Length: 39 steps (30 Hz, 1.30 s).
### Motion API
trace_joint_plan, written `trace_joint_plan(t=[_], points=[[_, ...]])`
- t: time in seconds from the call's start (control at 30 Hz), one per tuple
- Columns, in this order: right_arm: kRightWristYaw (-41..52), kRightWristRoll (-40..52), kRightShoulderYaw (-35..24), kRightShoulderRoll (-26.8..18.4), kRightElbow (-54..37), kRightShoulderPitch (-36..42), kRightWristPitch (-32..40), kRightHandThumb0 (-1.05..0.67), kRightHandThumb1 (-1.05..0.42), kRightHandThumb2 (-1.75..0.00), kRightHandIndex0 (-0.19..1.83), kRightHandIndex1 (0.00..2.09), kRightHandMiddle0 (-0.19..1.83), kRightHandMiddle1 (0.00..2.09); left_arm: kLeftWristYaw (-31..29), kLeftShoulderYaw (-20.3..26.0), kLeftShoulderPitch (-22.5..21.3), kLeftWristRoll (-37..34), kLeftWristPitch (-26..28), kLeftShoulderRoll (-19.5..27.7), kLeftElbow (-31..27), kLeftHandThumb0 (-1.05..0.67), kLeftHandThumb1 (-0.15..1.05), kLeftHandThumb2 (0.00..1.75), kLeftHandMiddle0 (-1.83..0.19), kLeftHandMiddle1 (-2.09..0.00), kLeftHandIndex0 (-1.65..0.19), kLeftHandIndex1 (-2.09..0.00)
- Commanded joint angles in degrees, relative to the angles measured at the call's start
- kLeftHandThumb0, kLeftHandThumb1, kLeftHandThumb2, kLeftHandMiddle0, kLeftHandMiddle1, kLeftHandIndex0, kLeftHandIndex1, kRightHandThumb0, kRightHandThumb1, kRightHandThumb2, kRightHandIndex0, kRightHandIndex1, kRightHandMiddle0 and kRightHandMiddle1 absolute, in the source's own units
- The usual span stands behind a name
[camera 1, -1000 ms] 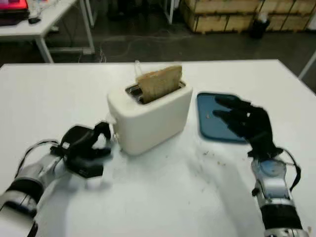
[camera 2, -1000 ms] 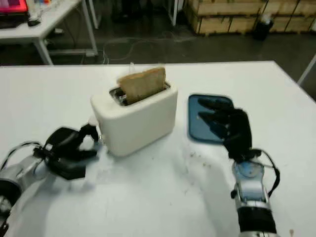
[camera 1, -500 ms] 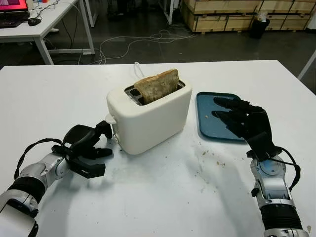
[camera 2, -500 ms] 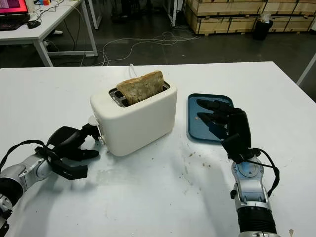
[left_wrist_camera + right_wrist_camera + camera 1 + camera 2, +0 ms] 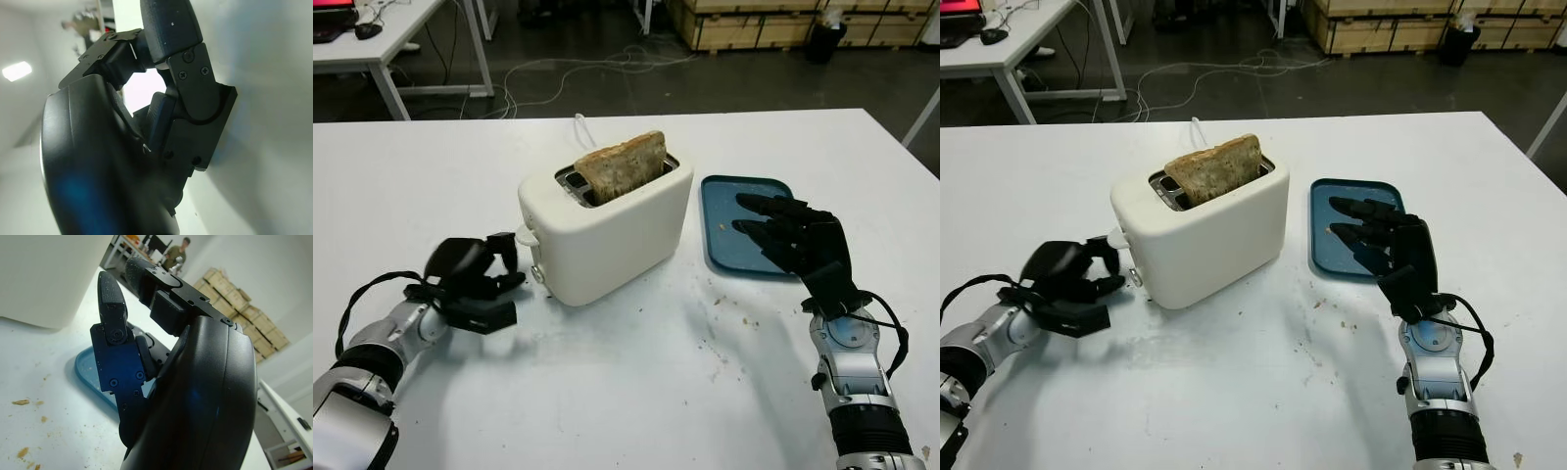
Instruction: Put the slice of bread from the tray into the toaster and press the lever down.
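While the left hand (image 5: 475,284) was curled, empty, beside the toaster (image 5: 604,230), the right hand (image 5: 793,240) was held open over the tray (image 5: 720,201). Bread (image 5: 622,166) was seen standing in the slot.

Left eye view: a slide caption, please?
Bread slice upright in toaster; left hand near lever.

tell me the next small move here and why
Probably bring the left hand up onto the lever at the toaster's end and push it down. The bread slice already stands in the slot but rides high, the lever looks up, and that hand sits curled just beside it. The right hand is open over the tray.
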Motion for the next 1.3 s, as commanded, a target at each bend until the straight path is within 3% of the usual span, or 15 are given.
trace_joint_plan(t=[0.0, 0.23, 0.43, 0.67, 0.9, 1.03, 1.27], points=[[-0.54, 0.18, 0.17, 0.19, -0.19, -0.46, 0.53, -0.47, -0.92, -0.14, 1.12, 0.02, 0.99, 0.0, -1.49, 2.31, 1.46, -2.56, 0.1, -0.66, 0.28, -1.05, 0.92, 0.79, -1.57, -1.6, -0.84, -1.7], [-0.6, 0.09, 0.3, 0.33, -0.13, -0.66, 0.54, -0.46, -0.92, -0.14, 1.12, 0.02, 0.99, 0.0, -1.9, 8.1, 2.85, -7.07, -0.53, 0.31, -3.61, -1.05, 0.92, 0.8, -1.57, -1.73, -1.03, -1.68], [-0.43, 0.15, 0.36, 0.44, -0.15, -0.7, 0.6, -0.47, -0.92, -0.14, 1.12, 0.02, 0.99, 0.0, -6.03, 12.78, 6.3, -9.87, -1.26, 3.36, -14.08, -1.05, 0.92, 0.68, -1.57, -1.74, -1.08, -1.73], [-0.41, -0.08, 0.45, 0.28, 0.27, -0.8, 0.03, -0.45, -0.92, -0.14, 1.12, 0.02, 0.98, 0.0, -11.28, 18.43, 10.52, -13.78, -6.37, 6.94, -27.85, -1.05, 0.92, 0.66, -1.49, -1.75, -0.77, -1.75], [-0.52, -0.47, 0.56, 0.08, 0.25, -0.79, 0.19, -0.46, -0.92, -0.15, 1.12, 0.02, 0.99, 0.0, -22.73, 21.54, 12.31, -19.16, -5.26, 9.3, -39.14, -1.05, 0.92, 0.58, -1.2, -1.75, -0.59, -1.73], [-0.25, -0.16, 0.47, 0.04, 0.49, -0.82, -0.05, -0.47, -0.92, -0.15, 1.12, 0.02, 0.98, 0.0, -27.48, 21.87, 11.71, -19.59, -5.96, 9.86, -42.21, -1.05, 0.92, 0.56, -1.17, -1.75, -0.52, -1.68], [0.29, 0.7, 0.38, 0.3, 0.75, -1.03, 0.06, -0.45, -0.92, -0.14, 1.12, 0.02, 0.98, 0.0, -28.93, 20.64, 9.04, -13.31, -11.37, 10.77, -42.38, -1.05, 0.92, 0.64, -1.11, -1.75, -0.14, -1.56]])
